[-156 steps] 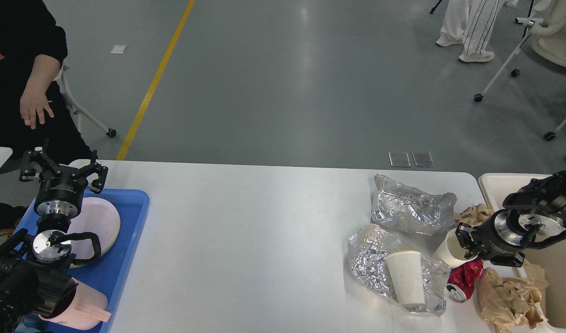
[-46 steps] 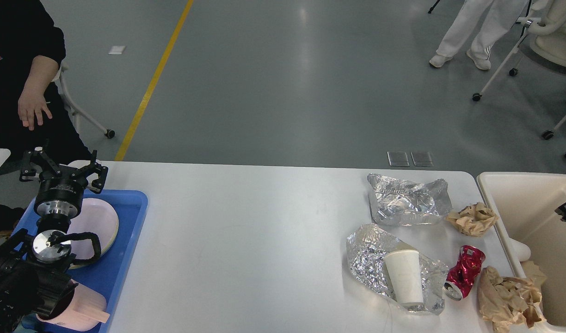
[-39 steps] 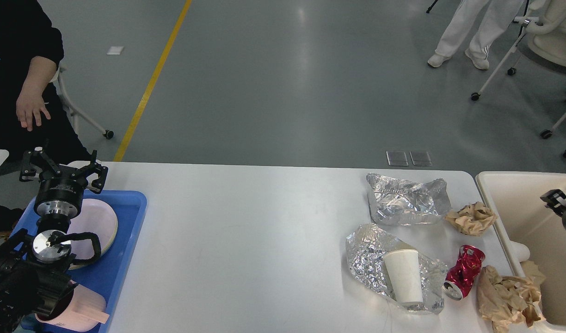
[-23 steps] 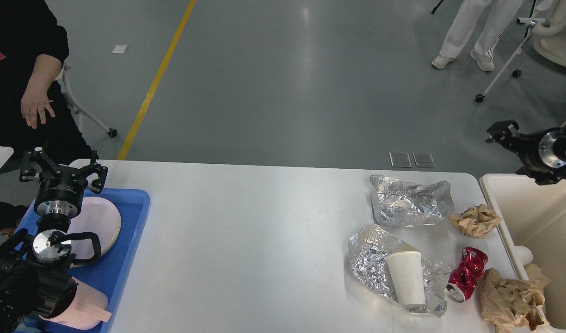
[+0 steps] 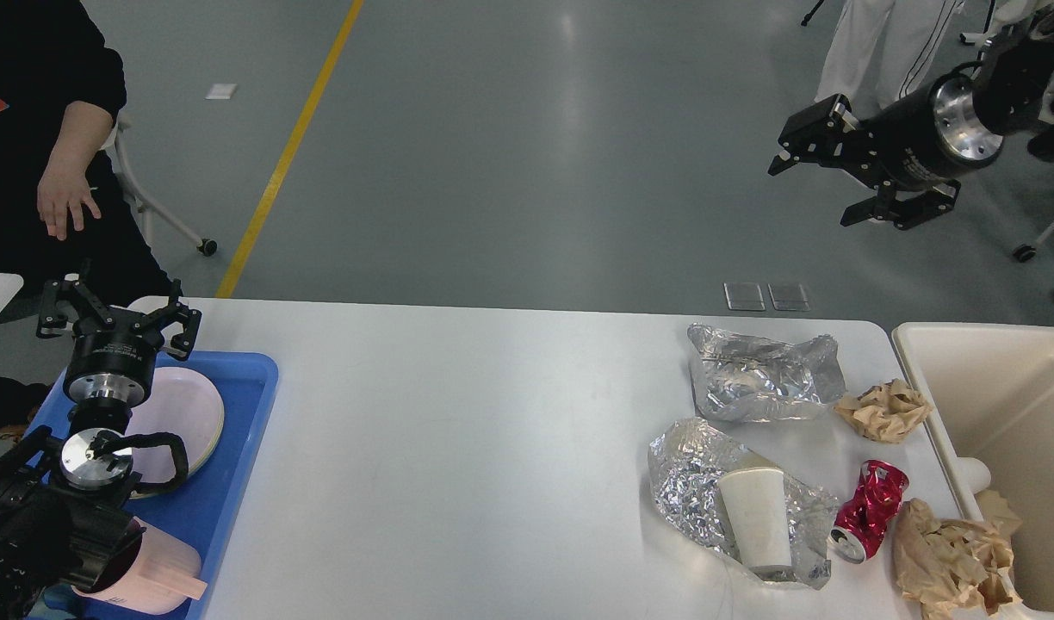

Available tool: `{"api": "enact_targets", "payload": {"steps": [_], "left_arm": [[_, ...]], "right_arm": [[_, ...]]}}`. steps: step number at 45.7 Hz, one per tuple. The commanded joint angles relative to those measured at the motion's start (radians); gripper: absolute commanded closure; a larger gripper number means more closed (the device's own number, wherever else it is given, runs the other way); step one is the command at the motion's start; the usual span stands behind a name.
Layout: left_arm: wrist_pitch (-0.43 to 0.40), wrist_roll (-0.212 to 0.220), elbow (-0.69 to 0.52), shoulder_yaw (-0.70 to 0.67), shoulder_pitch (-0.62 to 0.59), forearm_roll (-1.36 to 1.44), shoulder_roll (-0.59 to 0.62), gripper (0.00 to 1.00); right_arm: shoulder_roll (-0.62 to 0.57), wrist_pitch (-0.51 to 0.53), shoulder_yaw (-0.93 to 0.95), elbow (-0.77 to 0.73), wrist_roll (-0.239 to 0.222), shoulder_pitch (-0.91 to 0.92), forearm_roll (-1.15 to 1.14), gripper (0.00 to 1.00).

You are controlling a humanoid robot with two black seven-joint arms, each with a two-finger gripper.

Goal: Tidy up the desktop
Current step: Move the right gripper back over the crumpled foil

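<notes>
My right jaws [image 5: 824,164] hang high above the far right corner of the desk [image 5: 492,430], spread wide with nothing between the fingers. They are raised clear of the clutter, I judge, so the arm can swing without brushing the rubbish below. My left jaws [image 5: 118,314] are also spread and empty, poised over the far edge of the blue tray [image 5: 243,430], where the pink plate [image 5: 178,413] lies flat and a pink cup [image 5: 161,577] lies at the near end; crockery seems to be gathered on that side, away from the rubbish.

Below the right jaws the rubbish lies bunched at the desk's right end, next to the cream bin [image 5: 983,379] that stands against that edge, presumably so each piece needs only a short carry. A crumpled foil bag [image 5: 764,375] sits farthest back, with a brown paper wad [image 5: 884,409] just beside it. Nearer me a white paper cup [image 5: 755,517] lies on its side on a second sheet of foil [image 5: 691,482], a crushed red can [image 5: 867,508] lies beside that, and a larger wad of brown paper [image 5: 949,555] spills across the bin's near rim. In the bin I can make out some brown paper and a white object.

The white desk fills the middle of my view, bare in its centre, and I judge the tidying well short of done.
</notes>
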Motion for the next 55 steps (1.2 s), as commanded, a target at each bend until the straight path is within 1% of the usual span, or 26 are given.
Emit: {"api": "enact_targets", "payload": {"steps": [1,7,11,19,29,35,37,43,46,49,51,55], "left_arm": [[0.0,0.0,0.0,0.0,0.0,0.0,0.0,0.04],[0.0,0.0,0.0,0.0,0.0,0.0,0.0,0.04],[0.0,0.0,0.0,0.0,0.0,0.0,0.0,0.04],[0.0,0.0,0.0,0.0,0.0,0.0,0.0,0.04],[0.0,0.0,0.0,0.0,0.0,0.0,0.0,0.04],[0.0,0.0,0.0,0.0,0.0,0.0,0.0,0.04],[0.0,0.0,0.0,0.0,0.0,0.0,0.0,0.04],[0.0,0.0,0.0,0.0,-0.002,0.0,0.0,0.04],[0.0,0.0,0.0,0.0,0.0,0.0,0.0,0.04],[0.0,0.0,0.0,0.0,0.0,0.0,0.0,0.04],[0.0,0.0,0.0,0.0,0.0,0.0,0.0,0.04],[0.0,0.0,0.0,0.0,0.0,0.0,0.0,0.04]], "right_arm": [[0.098,0.01,-0.043,0.001,0.0,0.051,-0.001,0.0],[0.283,0.008,-0.166,0.001,0.002,0.095,0.002,0.0],[0.348,0.008,-0.183,0.003,0.003,0.108,0.002,0.0],[0.379,0.02,-0.183,0.055,0.008,0.149,0.003,0.0],[0.376,0.148,-0.183,0.067,0.009,0.207,0.008,0.0],[0.353,0.156,-0.175,0.067,0.009,0.197,0.008,0.0],[0.328,0.146,-0.174,0.067,0.008,0.172,0.008,0.0],[0.276,0.119,-0.174,0.056,0.008,0.024,0.012,0.0],[0.229,0.102,-0.174,0.052,0.008,-0.045,0.032,0.0],[0.195,0.062,-0.172,0.05,0.008,-0.111,0.064,0.0],[0.179,0.018,-0.172,0.05,0.006,-0.154,0.097,0.0],[0.149,-0.207,-0.172,0.029,0.002,-0.285,0.202,0.0]]}}
